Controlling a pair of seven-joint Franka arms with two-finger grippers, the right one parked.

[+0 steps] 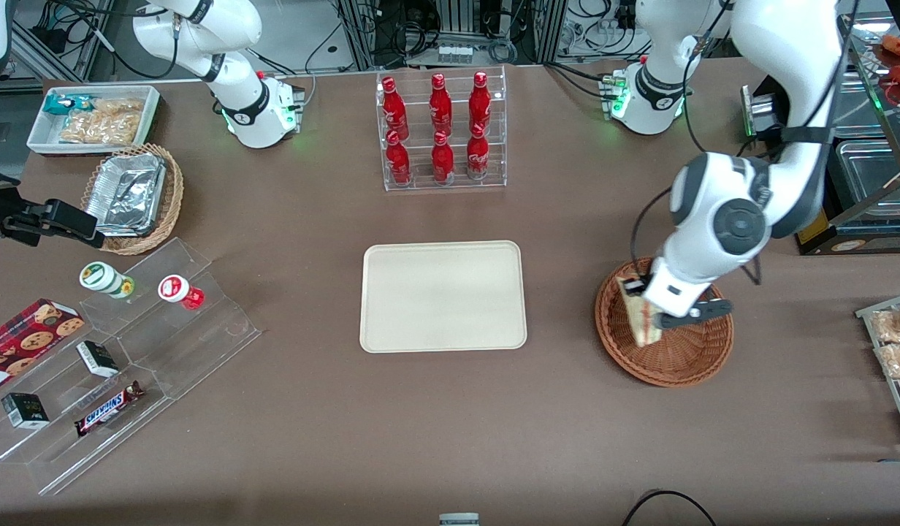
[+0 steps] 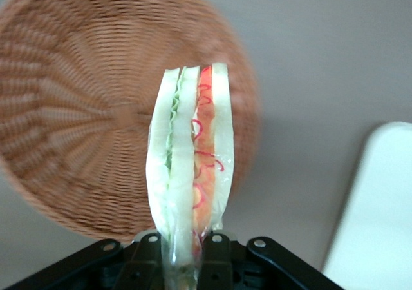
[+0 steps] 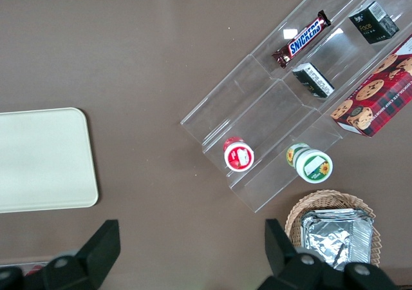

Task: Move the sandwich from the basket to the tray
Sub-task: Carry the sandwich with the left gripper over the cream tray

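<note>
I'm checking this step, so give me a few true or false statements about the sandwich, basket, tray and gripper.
1. The gripper is shut on the sandwich. True.
2. The sandwich lies flat on the tray. False: it is held upright over the basket.
3. The tray holds nothing. True.
4. The basket holds a second sandwich. False: none shows in it.
5. Red bottles stand in a clear rack. True.
</note>
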